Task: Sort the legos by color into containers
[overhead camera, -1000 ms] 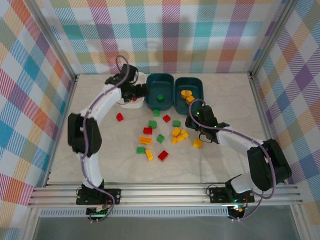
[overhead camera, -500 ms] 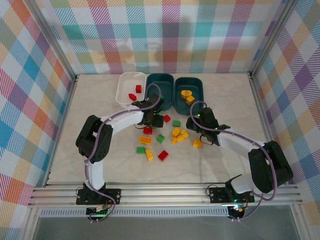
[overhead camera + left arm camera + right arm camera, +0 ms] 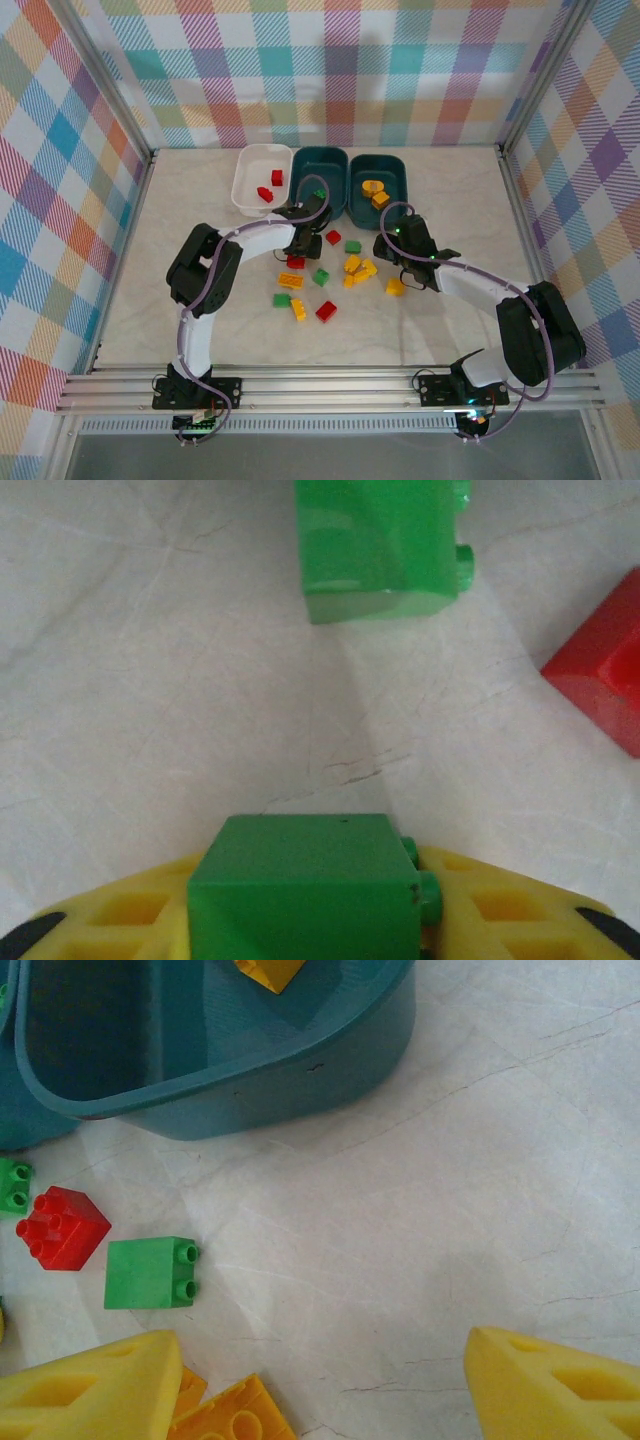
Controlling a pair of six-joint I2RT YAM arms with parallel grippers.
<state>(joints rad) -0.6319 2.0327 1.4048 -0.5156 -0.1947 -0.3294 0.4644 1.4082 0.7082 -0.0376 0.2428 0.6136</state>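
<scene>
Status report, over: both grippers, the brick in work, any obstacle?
Left gripper closed on green brick. Right gripper open, empty, beside teal bin. Second green brick and red brick lie close ahead of the left.

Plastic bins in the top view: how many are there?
3, side by side: a shallow white plastic bin left, a dark teal plastic bin middle, another dark teal bin right. None seems hidden.
</scene>
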